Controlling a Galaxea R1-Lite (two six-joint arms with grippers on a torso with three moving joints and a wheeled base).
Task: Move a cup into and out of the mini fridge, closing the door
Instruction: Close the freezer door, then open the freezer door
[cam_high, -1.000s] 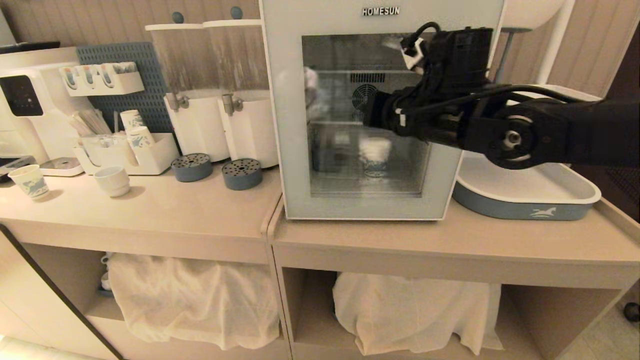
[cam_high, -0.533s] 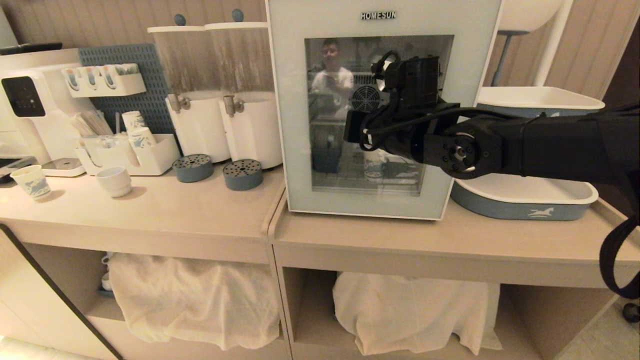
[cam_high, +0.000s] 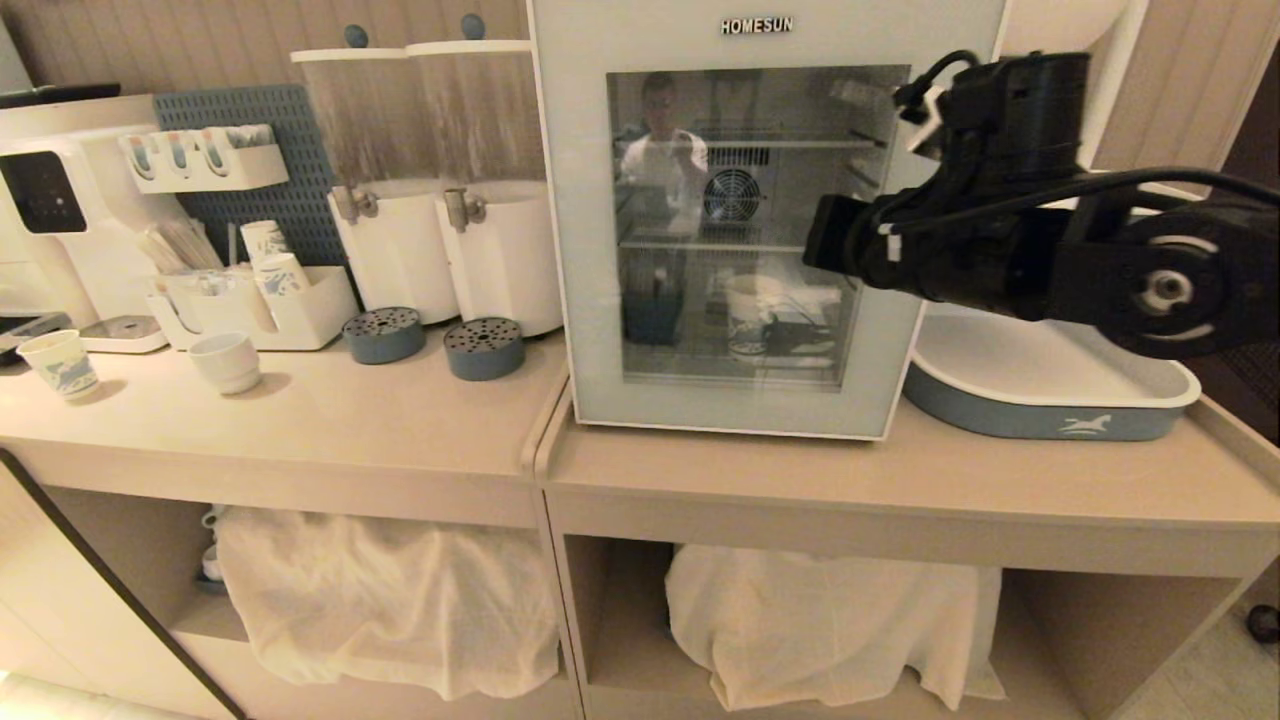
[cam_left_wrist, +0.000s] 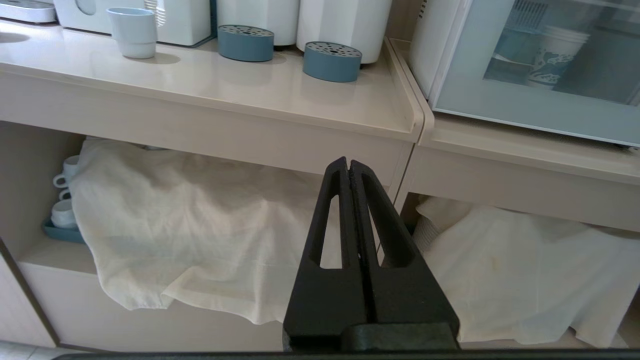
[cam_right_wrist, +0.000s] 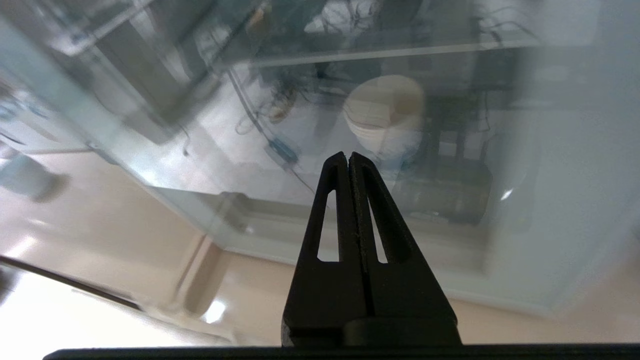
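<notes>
The white HOMESUN mini fridge (cam_left_wrist: 424, 60) stands on the counter with its glass door (cam_high: 585, 250) closed. Behind the glass, the tall white cup (cam_high: 750, 315) with blue print stands upright on the fridge's floor. It also shows through the pane in the right wrist view (cam_right_wrist: 385, 115). My right gripper (cam_right_wrist: 348, 156) is shut and empty, held in the air just off the door's right side and pointing at the glass. The right arm (cam_high: 1000, 250) reaches in from the right. My left gripper (cam_left_wrist: 348, 162) is shut and empty, parked low before the cloth-covered shelf.
A white and blue tray (cam_high: 1050, 400) lies right of the fridge, under my right arm. Two drink dispensers (cam_high: 440, 180) stand to the fridge's left. Further left are a plain white cup (cam_high: 225, 362) and a printed paper cup (cam_high: 60, 362). A person is reflected in the glass.
The door, blurred and slightly ajar a second ago, now sits flush. My right gripper came against the glass, then drew back to the right.
</notes>
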